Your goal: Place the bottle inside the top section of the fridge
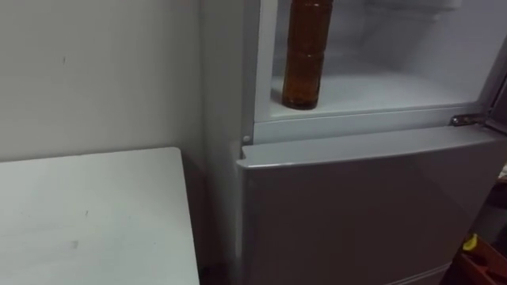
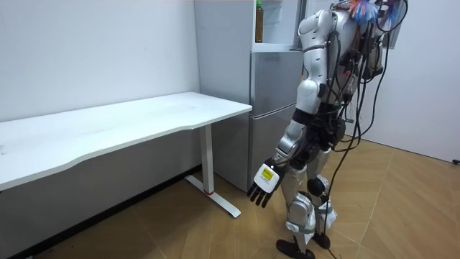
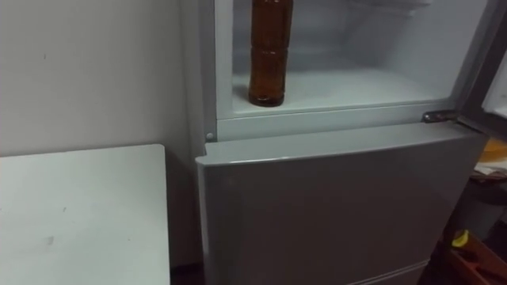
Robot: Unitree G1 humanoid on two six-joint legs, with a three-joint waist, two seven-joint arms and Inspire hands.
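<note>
A brown bottle stands upright on the white shelf of the open upper fridge compartment, near its left wall and front edge; its top is cut off by the picture's edge. In the room view the bottle shows at the fridge's top, and I stand right before the fridge. My left hand hangs at my side at knee height, fingers relaxed and holding nothing.
The lower fridge door is shut. The upper door's hinge sits at the right. A white table stands to the left of the fridge against the wall. A red and yellow object lies low at the right.
</note>
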